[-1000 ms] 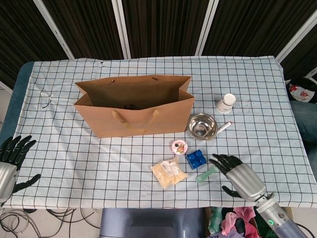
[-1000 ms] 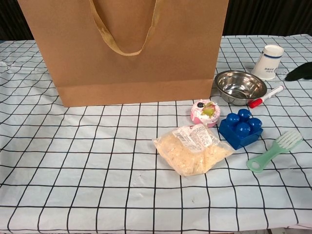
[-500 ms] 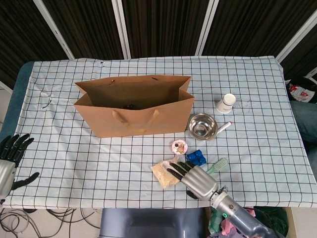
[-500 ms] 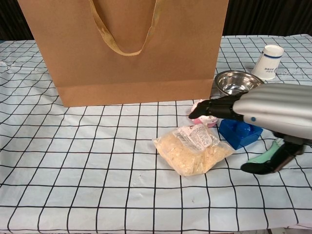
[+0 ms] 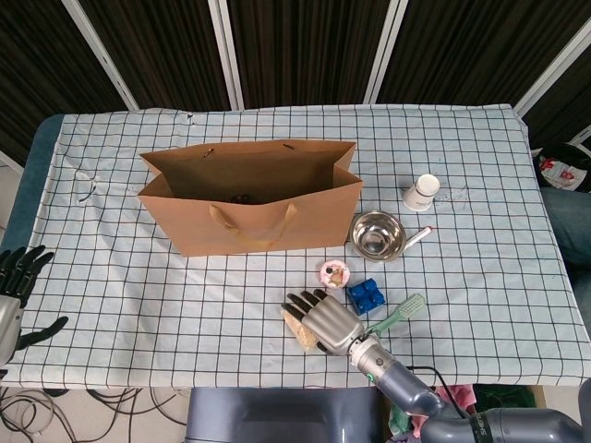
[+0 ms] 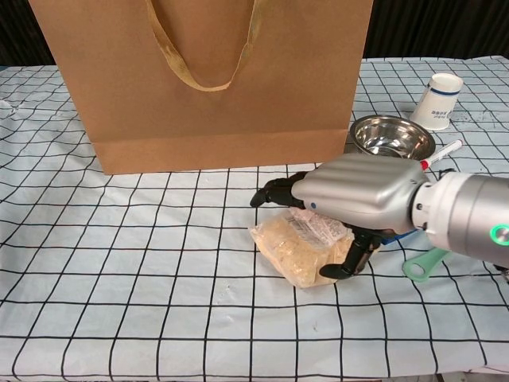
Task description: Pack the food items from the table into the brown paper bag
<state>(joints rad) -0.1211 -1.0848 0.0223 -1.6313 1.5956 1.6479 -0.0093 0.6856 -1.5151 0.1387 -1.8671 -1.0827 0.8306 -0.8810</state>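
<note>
The brown paper bag point(image 5: 249, 208) stands open at mid table; a small dark item point(image 5: 242, 197) lies inside it. In front of it lies a clear packet of pale food point(image 6: 298, 251), and my right hand point(image 6: 358, 195) hovers flat over it, fingers spread forward and thumb down beside the packet's right edge. Nothing is lifted. In the head view the right hand point(image 5: 323, 320) covers most of the packet point(image 5: 295, 322). A pink iced cake point(image 5: 332, 271) sits just beyond the hand; the chest view hides it. My left hand point(image 5: 14, 286) hangs open over the table's left edge.
A blue toy brick point(image 5: 364, 294) and a green brush point(image 5: 399, 314) lie right of the hand. Further back on the right are a steel bowl point(image 5: 377, 233), a red-tipped marker point(image 5: 417, 236) and an upside-down paper cup point(image 5: 421, 192). The checked cloth point(image 5: 138, 305) covers the table.
My right hand has swept left from beside the brush to above the food packet, now covering the brick and cake in the chest view. The left hand has drifted slightly left.
</note>
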